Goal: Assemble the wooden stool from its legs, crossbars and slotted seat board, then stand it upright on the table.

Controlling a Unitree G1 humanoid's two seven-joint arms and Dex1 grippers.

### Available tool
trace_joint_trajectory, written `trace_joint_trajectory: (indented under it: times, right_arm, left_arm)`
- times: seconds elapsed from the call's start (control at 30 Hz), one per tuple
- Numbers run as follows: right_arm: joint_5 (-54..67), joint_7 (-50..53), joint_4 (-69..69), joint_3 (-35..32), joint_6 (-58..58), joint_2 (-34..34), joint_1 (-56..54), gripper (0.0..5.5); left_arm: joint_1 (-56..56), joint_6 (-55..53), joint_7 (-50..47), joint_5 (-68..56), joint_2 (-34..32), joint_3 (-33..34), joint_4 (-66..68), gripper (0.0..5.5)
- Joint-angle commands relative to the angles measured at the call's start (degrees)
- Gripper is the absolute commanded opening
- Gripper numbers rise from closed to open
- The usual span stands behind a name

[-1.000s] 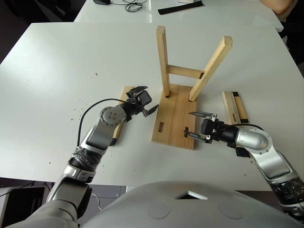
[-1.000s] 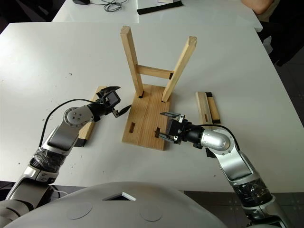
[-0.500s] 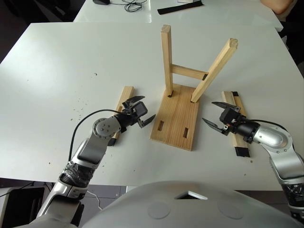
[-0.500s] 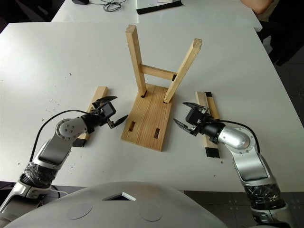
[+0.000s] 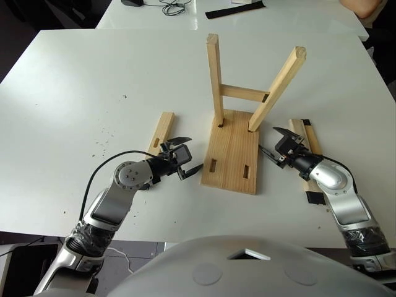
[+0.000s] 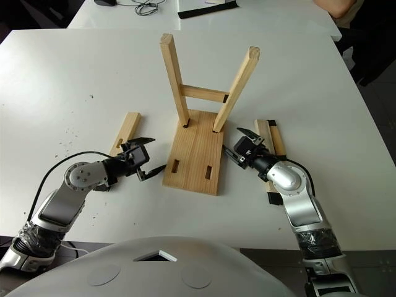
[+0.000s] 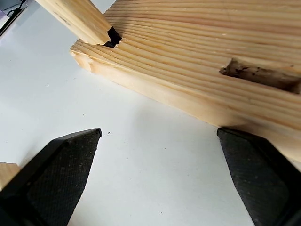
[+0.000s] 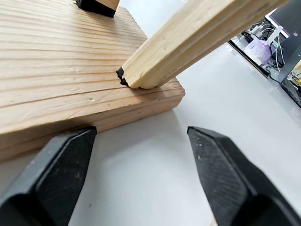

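White desk (image 5: 74,74) carries the seat board (image 5: 230,151), lying flat near centre. Two legs are plugged into its far end: left leg (image 5: 215,80) near upright, right leg (image 5: 277,86) leaning outward. A crossbar (image 5: 242,93) joins them about halfway up. Two slots (image 5: 212,164) at the board's near end are open.

Left gripper (image 5: 189,154) sits just beside the board's left edge, level with the open slots, jaws released and holding nothing. In the left wrist view one finger (image 7: 254,174) is right at the board's side edge, the other over bare desk.

Right gripper (image 5: 270,141) is just beside the board's right edge, near the foot of the right leg, jaws released, empty. In the right wrist view one finger (image 8: 51,174) is against the board's edge.

A loose stick (image 5: 162,127) lies left of the board, partly under the left arm. A pair of sticks (image 5: 307,139) with black ends lies side by side to the right, partly under the right arm.

Behind is a second desk (image 5: 297,15) with cables (image 5: 175,7) and a black strip (image 5: 235,9).
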State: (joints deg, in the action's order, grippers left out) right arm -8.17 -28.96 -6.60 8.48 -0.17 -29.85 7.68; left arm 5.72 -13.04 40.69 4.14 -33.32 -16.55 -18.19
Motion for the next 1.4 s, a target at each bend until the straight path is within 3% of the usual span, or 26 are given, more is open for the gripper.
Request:
trace_joint_trajectory:
  times: [0.03,0.23,0.37,0.5,0.6,1.0,1.4]
  right_arm:
    - [-0.5,-0.3,0.3,1.7,-0.5,1.3,-2.0,3.59]
    - [1.9,-0.3,-5.3,-1.2,2.8,0.6,2.9,3.59]
    - [3.9,2.4,-13.7,-12.4,8.9,-0.9,11.1,3.59]
    - [10.8,6.0,-24.4,-25.1,20.7,2.9,15.3,3.59]
    - [12.0,7.5,-24.7,-28.2,25.8,3.4,15.2,3.59]
    - [25.9,3.1,-11.8,-30.1,37.3,7.3,13.0,3.59]
    - [18.7,5.3,-5.2,-23.4,30.4,4.1,10.2,3.59]
  left_arm:
    - [-2.4,-1.2,0.0,-0.2,0.6,0.0,-0.1,4.57]
    - [-5.2,-3.7,-1.2,-1.6,1.7,3.0,-1.0,4.57]
    - [-6.1,-6.0,-1.2,-3.9,1.3,6.9,-3.6,4.57]
    - [-4.0,-9.0,-1.9,-6.8,0.6,12.2,-7.6,4.57]
    - [-2.1,-10.7,-4.3,-6.9,1.5,14.3,-9.3,4.57]
    - [-1.5,-9.8,-6.8,-5.3,2.7,10.4,-7.7,4.57]
    - [-2.1,-10.0,-7.4,-4.6,3.8,7.9,-7.5,4.57]
